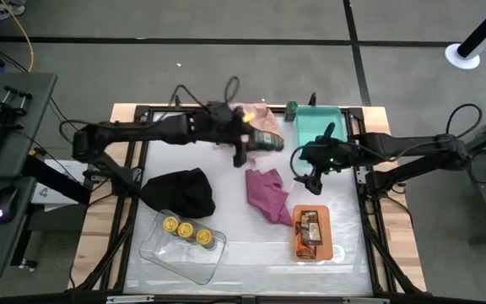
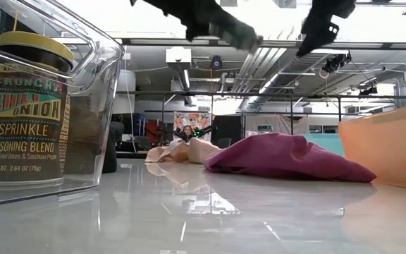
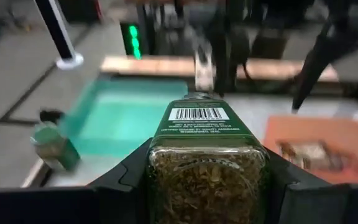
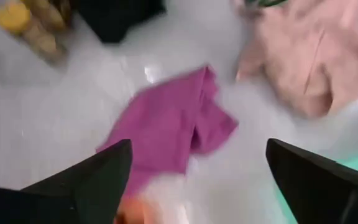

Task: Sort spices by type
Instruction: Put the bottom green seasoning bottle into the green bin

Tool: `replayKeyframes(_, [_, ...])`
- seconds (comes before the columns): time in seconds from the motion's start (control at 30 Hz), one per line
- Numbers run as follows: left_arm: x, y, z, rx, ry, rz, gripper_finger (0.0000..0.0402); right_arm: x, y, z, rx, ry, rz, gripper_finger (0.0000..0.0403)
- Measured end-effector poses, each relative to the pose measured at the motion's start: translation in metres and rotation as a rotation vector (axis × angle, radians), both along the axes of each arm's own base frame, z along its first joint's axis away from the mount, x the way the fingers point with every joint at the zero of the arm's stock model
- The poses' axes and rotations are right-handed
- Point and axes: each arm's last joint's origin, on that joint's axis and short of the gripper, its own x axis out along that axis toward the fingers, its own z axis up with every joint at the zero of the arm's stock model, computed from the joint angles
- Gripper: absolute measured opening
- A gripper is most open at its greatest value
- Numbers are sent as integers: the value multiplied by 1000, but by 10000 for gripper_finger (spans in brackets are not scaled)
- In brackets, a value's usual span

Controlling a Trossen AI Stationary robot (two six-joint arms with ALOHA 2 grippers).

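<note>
Fingers of the left gripper [image 1: 256, 140] clamp a dark-green jar [image 3: 205, 163] above the bench's far edge, beside the pink cloth [image 1: 254, 114]. Right gripper [image 1: 309, 175] hovers with fingers spread, between the teal tray [image 1: 304, 133] and magenta cloth [image 1: 267, 194]. 3 yellow-lidded jars [image 1: 186, 230] sit in the clear tray [image 1: 160, 253]; packets [image 1: 310, 231] fill the orange tray [image 1: 324, 250]

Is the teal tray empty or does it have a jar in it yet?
Empty: the teal tray shows bare. The left pincer holds one green jar.
</note>
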Motion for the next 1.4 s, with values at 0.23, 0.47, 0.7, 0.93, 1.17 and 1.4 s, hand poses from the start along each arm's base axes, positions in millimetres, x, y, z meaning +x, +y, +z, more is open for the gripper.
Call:
replayKeyframes(0.23, [-37,-3,16,-109,-309,35,158,7,-9,21,-16,-352,-77,336])
replayKeyframes(0.47, [-60,-16,2,-285,-608,48,158,16,-19,55,72,-713,-39,337])
replayKeyframes(0.7, [-48,-29,-2,-324,-643,18,158,25,-24,54,59,-746,-45,337])
replayKeyframes(0.93, [-28,-35,-3,-330,-648,2,158,40,-24,52,82,-791,1,337])
replayKeyframes(1.17, [-13,-36,-1,-329,-653,-29,158,44,-23,51,85,-802,12,333])
replayKeyframes(1.4, [-15,-36,2,-305,-660,-30,158,42,-23,52,88,-800,13,257])
